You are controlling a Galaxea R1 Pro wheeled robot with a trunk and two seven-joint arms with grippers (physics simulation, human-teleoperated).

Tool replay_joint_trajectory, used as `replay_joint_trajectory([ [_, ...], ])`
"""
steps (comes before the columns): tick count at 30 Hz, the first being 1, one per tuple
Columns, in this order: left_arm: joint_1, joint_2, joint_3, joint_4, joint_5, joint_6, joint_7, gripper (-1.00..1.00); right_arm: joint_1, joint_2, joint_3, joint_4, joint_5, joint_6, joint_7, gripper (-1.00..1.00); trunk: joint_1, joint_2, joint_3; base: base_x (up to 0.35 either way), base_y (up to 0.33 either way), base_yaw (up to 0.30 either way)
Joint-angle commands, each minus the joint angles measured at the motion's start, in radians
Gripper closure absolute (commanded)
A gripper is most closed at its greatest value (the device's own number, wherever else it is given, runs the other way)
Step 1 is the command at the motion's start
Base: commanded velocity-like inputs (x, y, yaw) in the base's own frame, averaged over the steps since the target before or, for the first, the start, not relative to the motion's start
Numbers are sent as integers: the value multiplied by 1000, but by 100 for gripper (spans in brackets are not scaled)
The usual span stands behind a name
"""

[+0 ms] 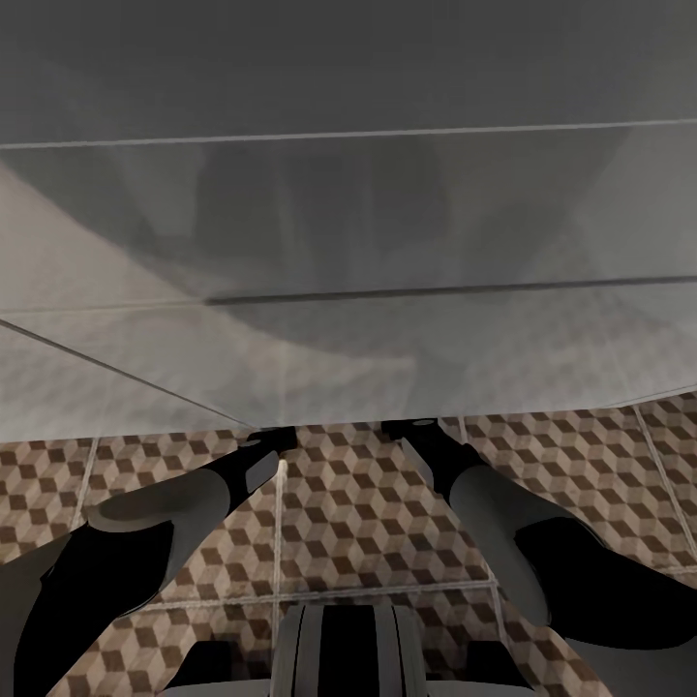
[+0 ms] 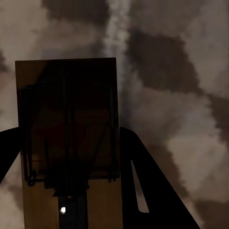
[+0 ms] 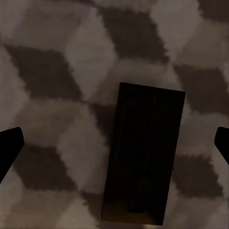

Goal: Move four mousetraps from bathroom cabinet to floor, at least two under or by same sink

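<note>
**Both arms under the sink, a mousetrap at each gripper**

Head view: left arm (image 1: pixel 184 503) and right arm (image 1: pixel 484 503) reach forward over the cube-pattern bathroom floor (image 1: pixel 358 523). Both wrists vanish under the front edge of the sink (image 1: pixel 348 368), a broad pale slab across the upper picture. Grippers and traps hidden here by that edge. Little headroom under it; open tile to both sides and toward the robot.

Left wrist view: left gripper (image 2: pixel 71 157) has a tan mousetrap (image 2: pixel 67 124) between its dark fingers (image 2: pixel 152 191), which sit tight against the slab's long edges, so it grips the trap. Wire frame visible on the wood. Blurred tile behind; can't tell if the trap touches the floor.

Right wrist view: second mousetrap (image 3: pixel 145 152), dark, lies flat on the tile, between the fingertips (image 3: pixel 9 148) of the right gripper (image 3: pixel 114 148), nearer the right one. Fingers spread wide, well clear of both long edges, nothing held. Bare tile all round it.
</note>
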Motion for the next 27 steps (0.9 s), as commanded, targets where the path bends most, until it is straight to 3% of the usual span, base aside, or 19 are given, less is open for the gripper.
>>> replay_joint_trajectory([
  [1, 0, 0, 0, 0, -3, 0, 1, 100, 0, 0, 0, 0, 0, 0, 0, -100, 0, 0, 0, 0, 0, 0],
  [10, 0, -1, -1, -1, -7, -1, 1, 100, 0, 0, 0, -1, 0, 0, 0, -100, 0, 0, 0, 0, 0, 0],
  [17, 0, -1, 0, -2, -66, -2, 1, 100, 0, 0, 0, -1, 0, 0, 0, -100, 0, 0, 0, 0, 0, 0],
  [27, 0, -1, 1, -2, -77, -2, 1, 100, 0, 0, 0, -1, 0, -1, 0, -100, 0, 0, 0, 0, 0, 0],
])
